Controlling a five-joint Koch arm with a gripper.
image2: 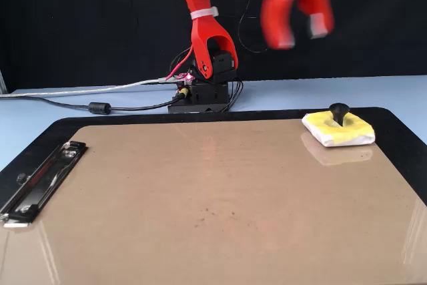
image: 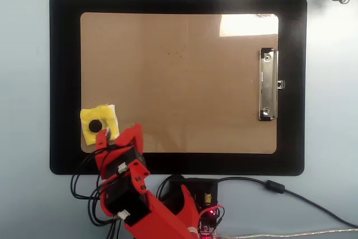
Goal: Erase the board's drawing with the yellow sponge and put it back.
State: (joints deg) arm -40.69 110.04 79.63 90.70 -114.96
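The yellow sponge (image: 99, 125) with its black knob lies flat on the brown board (image: 184, 93), at the near-left corner in the overhead view. In the fixed view the sponge (image2: 338, 129) is at the board's (image2: 200, 185) far right. My red gripper (image2: 300, 37) hangs high above the table, blurred, open and holding nothing, well clear of the sponge. From overhead the gripper (image: 119, 132) sits just right of and below the sponge. No drawing shows on the board, only faint dark specks (image: 179, 53).
A silver clip (image: 268, 85) is on the board's right edge in the overhead view. The board rests on a larger black mat (image: 64, 82). The arm's base (image2: 203, 95) and cables (image2: 100, 107) lie beyond the mat's far edge.
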